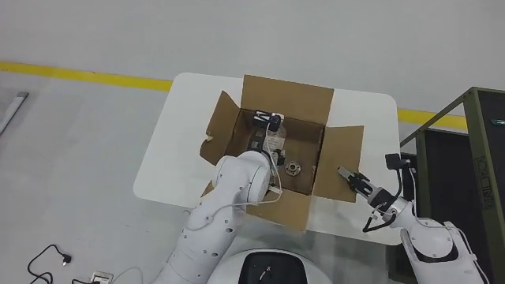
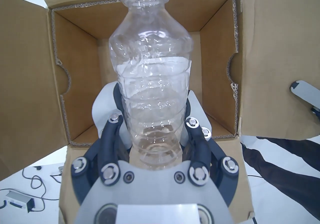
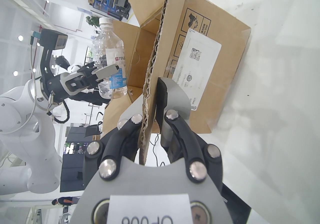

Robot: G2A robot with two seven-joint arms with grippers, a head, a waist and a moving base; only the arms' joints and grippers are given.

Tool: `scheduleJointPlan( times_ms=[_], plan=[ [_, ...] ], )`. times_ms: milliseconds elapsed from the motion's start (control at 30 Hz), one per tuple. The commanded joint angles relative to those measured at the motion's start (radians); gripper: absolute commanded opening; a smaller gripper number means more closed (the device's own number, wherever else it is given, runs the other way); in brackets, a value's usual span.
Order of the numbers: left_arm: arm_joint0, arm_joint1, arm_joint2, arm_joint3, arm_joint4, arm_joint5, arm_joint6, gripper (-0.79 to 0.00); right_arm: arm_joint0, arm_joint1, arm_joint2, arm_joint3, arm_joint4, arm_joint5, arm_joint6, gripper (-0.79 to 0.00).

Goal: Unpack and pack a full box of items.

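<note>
Open cardboard box (image 1: 284,99) on the white surface (image 1: 359,110), a bottle (image 2: 150,72) held over it.

The box sits mid-surface with its four flaps spread outward; the right-hand flap (image 1: 346,158) is pinched at its outer edge by the right end effector (image 3: 150,107), narrowed onto the cardboard; the clear, white-capped bottle hangs above the box's opening, gripped around its lower half by the left end effector (image 2: 152,115); a small round metal piece (image 1: 293,167) lies on the box floor, near the right wall.
</note>
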State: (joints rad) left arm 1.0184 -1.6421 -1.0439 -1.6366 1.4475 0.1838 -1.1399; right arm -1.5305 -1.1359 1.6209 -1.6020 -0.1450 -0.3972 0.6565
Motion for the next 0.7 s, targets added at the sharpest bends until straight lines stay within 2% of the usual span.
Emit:
scheduleJointPlan(
  times_ms=[0, 267, 667],
  plan=[
    [0.006, 0.001, -0.001, -0.020, -0.004, -0.013, -0.008, -0.785, 0.004, 0.005, 0.014, 0.009, -0.006, -0.006, 0.022, -0.785],
    [0.019, 0.005, -0.034, -0.073, -0.092, -0.059, -0.047, -0.785, 0.021, 0.022, 0.063, 0.068, -0.031, -0.040, 0.073, -0.785],
    [0.019, 0.010, -0.027, -0.071, -0.059, -0.059, -0.048, -0.785, 0.041, 0.039, 0.113, 0.117, -0.023, -0.069, 0.074, -0.785]
  ],
)
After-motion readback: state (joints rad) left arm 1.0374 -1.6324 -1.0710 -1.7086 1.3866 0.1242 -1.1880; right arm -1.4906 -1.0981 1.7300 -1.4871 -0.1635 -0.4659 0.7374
